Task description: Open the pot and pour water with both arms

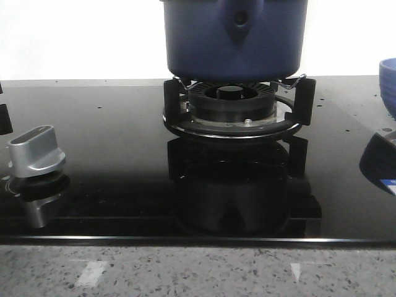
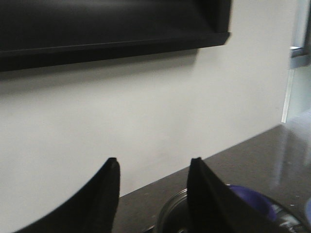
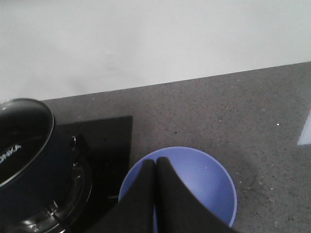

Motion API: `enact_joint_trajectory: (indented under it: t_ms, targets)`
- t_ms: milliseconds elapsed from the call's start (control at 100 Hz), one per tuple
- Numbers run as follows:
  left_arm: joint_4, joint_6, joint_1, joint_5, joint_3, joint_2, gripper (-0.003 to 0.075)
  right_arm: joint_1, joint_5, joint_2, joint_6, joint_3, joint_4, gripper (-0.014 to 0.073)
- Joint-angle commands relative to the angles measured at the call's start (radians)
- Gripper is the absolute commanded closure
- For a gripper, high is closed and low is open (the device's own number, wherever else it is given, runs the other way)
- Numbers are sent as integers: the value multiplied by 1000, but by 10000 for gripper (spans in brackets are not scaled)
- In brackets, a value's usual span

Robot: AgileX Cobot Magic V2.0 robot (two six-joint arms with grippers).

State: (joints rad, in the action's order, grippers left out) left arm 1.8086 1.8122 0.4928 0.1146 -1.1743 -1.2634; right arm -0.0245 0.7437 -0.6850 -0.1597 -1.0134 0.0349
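While the right pincer hangs clenched and empty above the light blue bowl, the left pincer is released, its fingers spread over a glass lid below. The pot sits on the burner stand of the black hob, just beside the bowl. Judging by this, the opening step is in hand; next, the left arm must descend and grip the lid knob.

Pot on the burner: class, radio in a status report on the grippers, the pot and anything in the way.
Left gripper open, empty. Right gripper shut, empty, over blue bowl. Pot on burner. Nothing blocking.
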Motion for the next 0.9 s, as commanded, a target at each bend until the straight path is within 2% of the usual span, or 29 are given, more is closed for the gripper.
enact_joint_trajectory:
  t_ms: [0, 160, 240, 420, 660, 890]
  targets:
    - [63, -15, -3, -100, 64, 145, 583, 18, -109, 71, 48, 41, 12, 662]
    - [45, -11, -3, -139, 269, 362, 738, 30, -245, 228, 63, 209, 11, 662]
    - [39, -11, -3, -146, 371, 457, 740, 30, -333, 323, 63, 295, 11, 664]
    - [19, -10, -3, -278, 539, 652, 740, 30, -469, 525, 64, 456, 12, 668]
    - [-20, -10, -3, -310, 715, 865, 740, 30, -472, 717, 64, 559, 10, 668]
    - [-13, -10, -3, -312, 780, 947, 740, 30, -477, 707, 64, 561, 10, 668]
